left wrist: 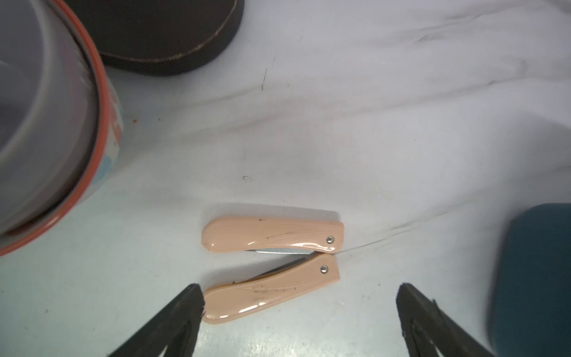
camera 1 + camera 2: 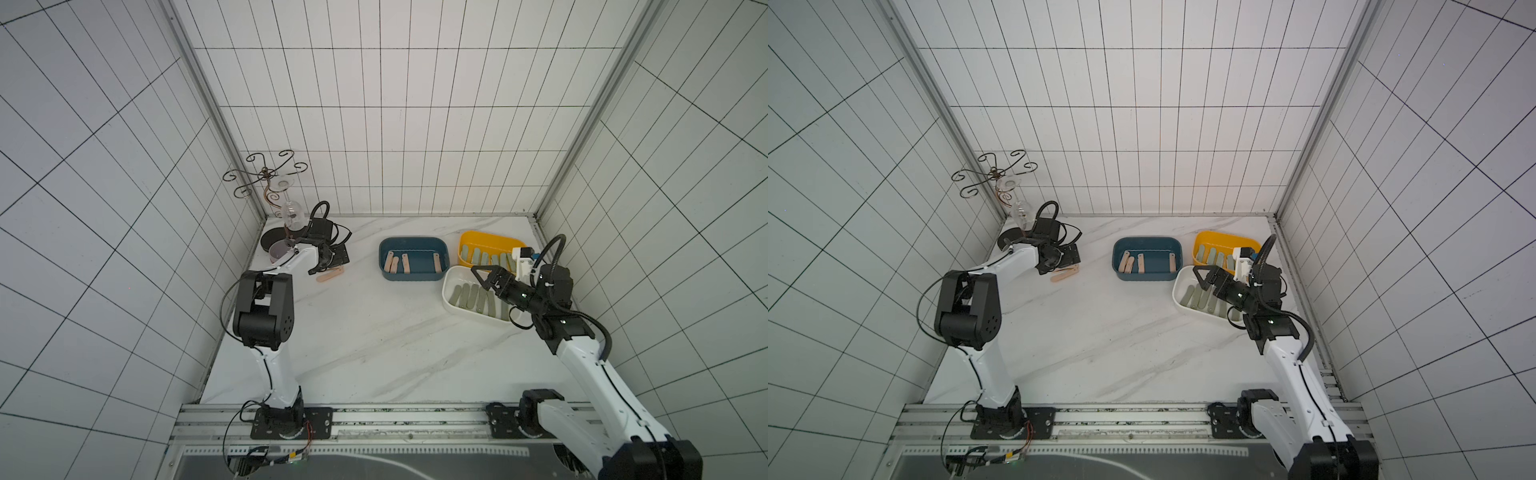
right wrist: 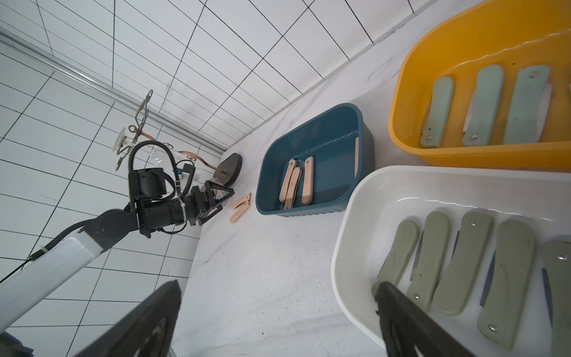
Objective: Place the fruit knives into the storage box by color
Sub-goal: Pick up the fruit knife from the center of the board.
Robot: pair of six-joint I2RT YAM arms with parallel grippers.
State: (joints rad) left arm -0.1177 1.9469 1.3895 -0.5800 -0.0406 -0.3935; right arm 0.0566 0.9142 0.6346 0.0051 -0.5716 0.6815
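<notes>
Left gripper (image 1: pixel 301 292) is down low, jaws spread wide. Between them lies the nearer of two glossy peach-pink folding knives (image 1: pixel 272 236), which form a V on the white marble tabletop (image 1: pixel 401 123) with thin blades peeking out. It looks lined up for a pick, bound for the dark blue box (image 2: pixel 411 276). Right gripper (image 2: pixel 487 275), jaws apart and empty, hovers over the white box (image 2: pixel 445 291).

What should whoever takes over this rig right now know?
Left gripper open, over two pink knives on the table.
Right gripper open, empty, above the white box.
Done: four pink knives in the blue box, mint knives in the yellow box, olive knives in the white box.
To do: the two pink knives, bound for the blue box.
</notes>
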